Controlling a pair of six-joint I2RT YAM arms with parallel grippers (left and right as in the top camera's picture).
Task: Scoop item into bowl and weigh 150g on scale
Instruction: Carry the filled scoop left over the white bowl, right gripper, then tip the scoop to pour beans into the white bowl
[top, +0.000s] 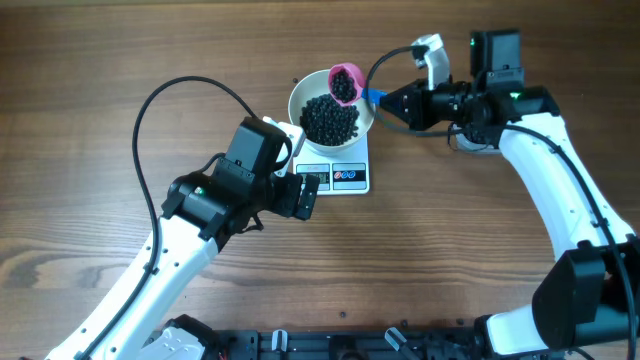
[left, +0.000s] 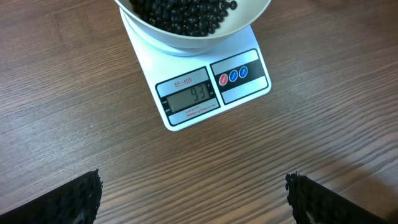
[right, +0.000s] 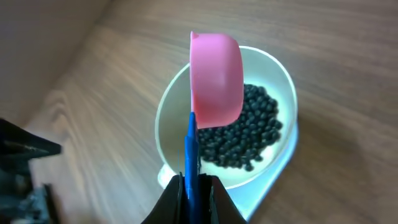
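The right gripper (right: 194, 185), clamped on the handle of the pink scoop (right: 216, 78), holds it tipped over the bowl (right: 166, 124); the left gripper (left: 196, 198) hangs wide near the scale (left: 249, 87).

A white bowl (top: 298, 103) is seen standing on the scale (top: 330, 186), near the middle of the wooden counter (top: 90, 60). The bowl's floor is covered by a dark pile of beans (top: 330, 120). A pink scoop (top: 344, 84) is held over the bowl's far rim, and dark contents are seen inside it. Its blue handle (top: 372, 97) is clamped by the right fingers (top: 390, 103), which are extended from the right. The left fingers (top: 306, 194) are held just beside the scale's near left corner, apart from the bowl; they are spread wide open. The display (top: 313, 173) and buttons (top: 345, 174) are left uncovered on the scale's near side.
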